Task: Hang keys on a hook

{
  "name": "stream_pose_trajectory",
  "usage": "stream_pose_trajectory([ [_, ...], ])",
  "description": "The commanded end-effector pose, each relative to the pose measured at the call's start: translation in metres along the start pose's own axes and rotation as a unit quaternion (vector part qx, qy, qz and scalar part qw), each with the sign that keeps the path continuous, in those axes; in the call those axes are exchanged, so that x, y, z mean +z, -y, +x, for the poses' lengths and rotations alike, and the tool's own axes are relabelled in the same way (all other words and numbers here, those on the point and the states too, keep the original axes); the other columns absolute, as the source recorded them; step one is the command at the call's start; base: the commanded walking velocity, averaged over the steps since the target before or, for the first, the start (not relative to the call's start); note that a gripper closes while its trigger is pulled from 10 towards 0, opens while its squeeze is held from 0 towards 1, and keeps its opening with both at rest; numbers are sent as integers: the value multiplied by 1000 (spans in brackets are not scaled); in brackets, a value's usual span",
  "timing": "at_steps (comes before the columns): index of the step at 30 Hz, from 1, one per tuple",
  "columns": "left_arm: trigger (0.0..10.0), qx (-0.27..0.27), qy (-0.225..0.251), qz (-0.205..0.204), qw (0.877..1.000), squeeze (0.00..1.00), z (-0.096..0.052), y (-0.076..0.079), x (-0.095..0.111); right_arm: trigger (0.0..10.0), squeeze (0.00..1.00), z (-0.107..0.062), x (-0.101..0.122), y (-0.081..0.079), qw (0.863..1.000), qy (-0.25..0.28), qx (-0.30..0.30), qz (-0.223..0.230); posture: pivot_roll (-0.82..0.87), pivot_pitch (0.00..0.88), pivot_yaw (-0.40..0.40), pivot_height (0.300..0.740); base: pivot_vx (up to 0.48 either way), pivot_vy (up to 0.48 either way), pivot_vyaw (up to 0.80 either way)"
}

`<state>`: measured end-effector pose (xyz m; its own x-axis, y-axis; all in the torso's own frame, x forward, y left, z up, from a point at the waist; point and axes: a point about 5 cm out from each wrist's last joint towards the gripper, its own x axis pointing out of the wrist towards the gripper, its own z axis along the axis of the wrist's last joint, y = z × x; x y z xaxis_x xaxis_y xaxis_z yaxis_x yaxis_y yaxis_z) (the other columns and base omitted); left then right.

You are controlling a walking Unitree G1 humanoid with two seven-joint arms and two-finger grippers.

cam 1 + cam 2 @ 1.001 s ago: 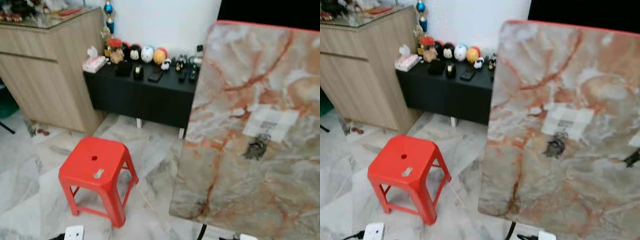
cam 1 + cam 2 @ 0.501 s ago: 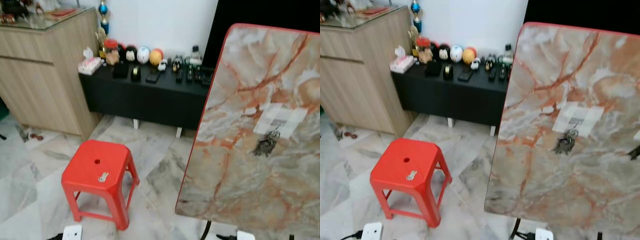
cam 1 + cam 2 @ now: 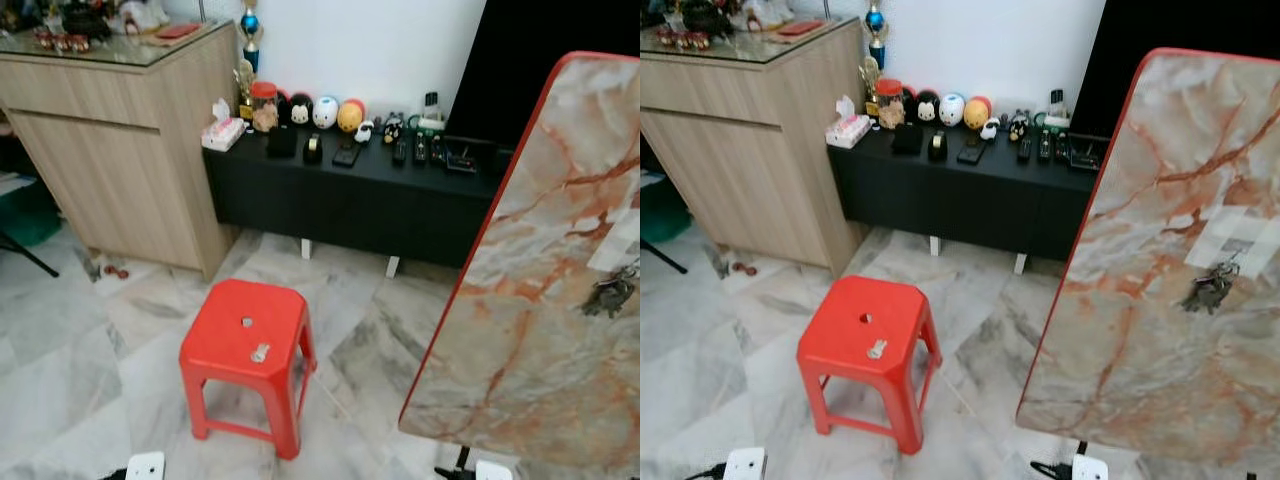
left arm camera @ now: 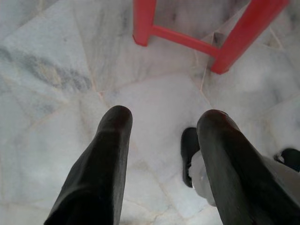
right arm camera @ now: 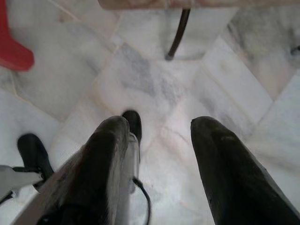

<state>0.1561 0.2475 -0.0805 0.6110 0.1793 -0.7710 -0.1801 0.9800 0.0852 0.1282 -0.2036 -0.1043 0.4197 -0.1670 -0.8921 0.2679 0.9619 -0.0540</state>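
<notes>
Hanging low over the marble floor (image 4: 56, 70), the left gripper (image 4: 161, 117) has its fingers (image 4: 110, 140) spread wide with nothing between them. Red stool (image 3: 247, 345) legs stand on the floor beyond the fingertips, well apart from them. A dark foot-like shape lies on the floor just beside the inner edge of one finger; what it is cannot be told.

The right gripper (image 5: 157, 124) also hangs above the floor, fingers (image 5: 220, 154) wide and holding nothing. Beyond its fingertips a thin black leg (image 5: 177, 33) meets the floor under a marbled edge. A black cable (image 5: 143, 197) runs close beside one finger.

The stool stands on the floor before a black cabinet (image 3: 350, 190). One key (image 3: 260, 352) lies flat on the stool seat, near its front edge and beside the seat's centre hole.

A marbled board (image 3: 1140, 300) with a red rim stands tilted on the robot's right. A bunch of keys (image 3: 1207, 290) hangs against the board, just below a pale taped patch (image 3: 1230, 240); the hook itself is too small to make out.

A wooden worktop unit (image 3: 110, 130) stands left of the cabinet. Small figurines (image 3: 325, 110) and remotes sit along the cabinet top.
</notes>
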Motion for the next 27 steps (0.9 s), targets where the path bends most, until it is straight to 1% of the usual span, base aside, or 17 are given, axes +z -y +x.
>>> stream_pose_trajectory([
  [1, 10000, 2, -11, -2, 1000, 0, -1, -2, -5, 10000, 0, 0, 4, -1, 1000, 7, 2, -1, 110, 10, -41, 740, 0, 311, 0],
  [27, 10000, 2, -10, -4, 1000, 0, -1, -2, -5, 10000, 0, 0, 5, -1, 1000, 9, -4, 0, 112, 15, -42, 740, 0, 309, 0],
])
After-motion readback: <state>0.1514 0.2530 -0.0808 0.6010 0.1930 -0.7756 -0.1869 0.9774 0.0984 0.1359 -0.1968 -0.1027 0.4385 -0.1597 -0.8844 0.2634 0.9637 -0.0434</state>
